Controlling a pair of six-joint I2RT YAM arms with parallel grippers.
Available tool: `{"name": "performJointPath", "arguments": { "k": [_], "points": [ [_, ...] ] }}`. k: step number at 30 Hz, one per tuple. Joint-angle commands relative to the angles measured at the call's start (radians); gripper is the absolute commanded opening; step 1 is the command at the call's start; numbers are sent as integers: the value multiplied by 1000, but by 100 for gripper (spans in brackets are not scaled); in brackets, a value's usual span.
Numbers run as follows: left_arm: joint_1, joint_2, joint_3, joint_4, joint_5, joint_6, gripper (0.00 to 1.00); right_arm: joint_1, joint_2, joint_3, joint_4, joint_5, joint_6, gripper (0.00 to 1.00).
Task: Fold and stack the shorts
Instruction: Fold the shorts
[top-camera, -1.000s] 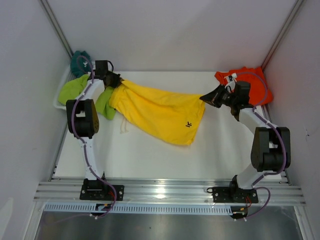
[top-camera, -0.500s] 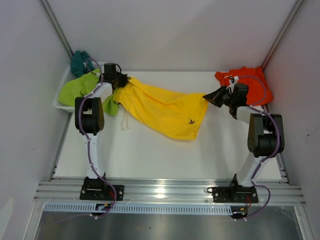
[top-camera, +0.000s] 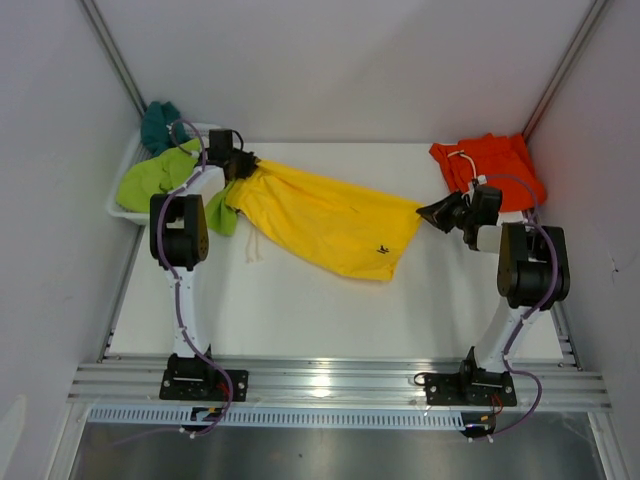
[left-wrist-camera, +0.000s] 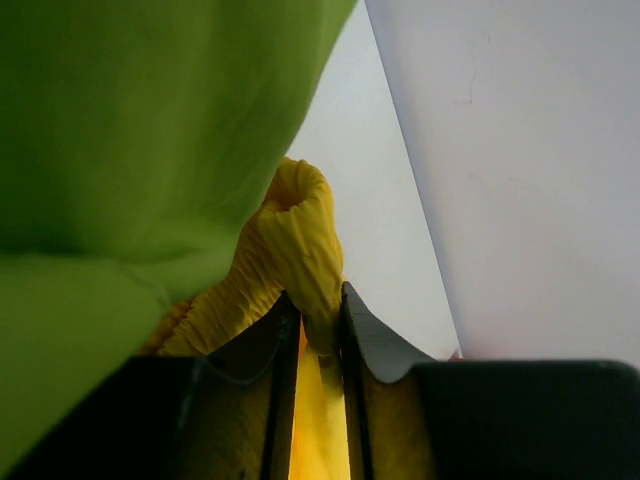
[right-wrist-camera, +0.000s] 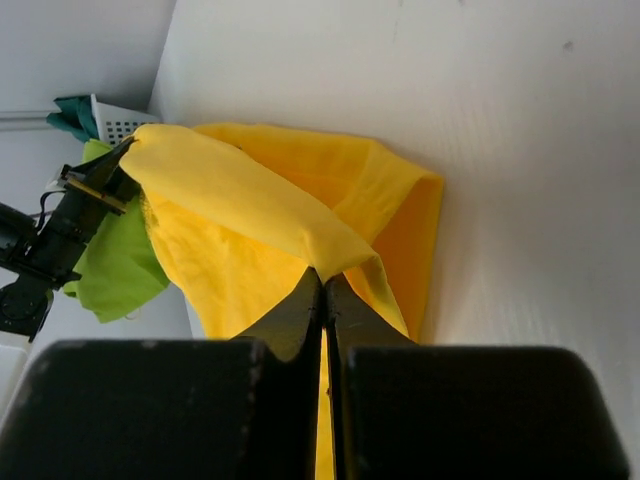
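Observation:
The yellow shorts (top-camera: 330, 225) are stretched across the table between both arms, a small dark label near their right hem. My left gripper (top-camera: 245, 163) holds the bunched waistband (left-wrist-camera: 295, 225). Its jaws (left-wrist-camera: 312, 305) stand a narrow gap apart, and the fabric fills that gap. My right gripper (top-camera: 425, 212) is shut on the opposite corner of the yellow shorts (right-wrist-camera: 250, 200), pinched at its fingertips (right-wrist-camera: 323, 275). The orange shorts (top-camera: 495, 165) with a white drawstring lie at the back right corner. The lime-green shorts (top-camera: 155, 178) and teal shorts (top-camera: 158, 122) hang in and over the basket.
A white plastic basket (top-camera: 113, 208) sits at the table's back left, beside the left arm. Lime-green fabric (left-wrist-camera: 150, 130) fills the upper left of the left wrist view. Grey walls enclose the table on three sides.
The right gripper has pulled its corner of the yellow shorts toward the near right, drawing them flatter. The left gripper shifted slightly down and right, and its jaws have parted a little.

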Motion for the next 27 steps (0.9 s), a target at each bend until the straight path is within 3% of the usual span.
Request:
{"name": "performJointPath", "arguments": {
  "k": [1,3,4,5,6,7,12,14,16,17,27],
  "points": [
    [11,-35,5,-19,-34,-21,25,-18,62,47,69,-4,12,0],
    [11,-39,6,-16,-37,-16,30,-16,79,76,45,-7,0,0],
    [11,-41,9,-16,-39,-11,34,-18,83,110,26,-5,-20,7],
    [11,-47,11,-13,-40,-7,39,-16,86,128,-22,2,-34,31],
    [11,-50,11,-12,-33,-4,48,-16,88,144,-43,18,-44,42],
    [10,-52,12,-12,-30,2,53,-21,83,164,-60,24,-64,48],
    [-6,-102,49,-70,-54,56,99,-28,-5,184,-173,82,-121,78],
    [-15,-127,46,-78,-45,88,99,-21,-41,188,-256,110,-170,91],
    [-24,-170,39,-84,-37,130,99,-15,-94,182,-308,137,-201,93],
    [-27,-185,28,-88,-37,145,99,-8,-114,157,-325,134,-221,99],
    [-121,-423,-107,-96,-56,364,99,33,-263,-100,-297,-45,-239,99]
  ]
}}
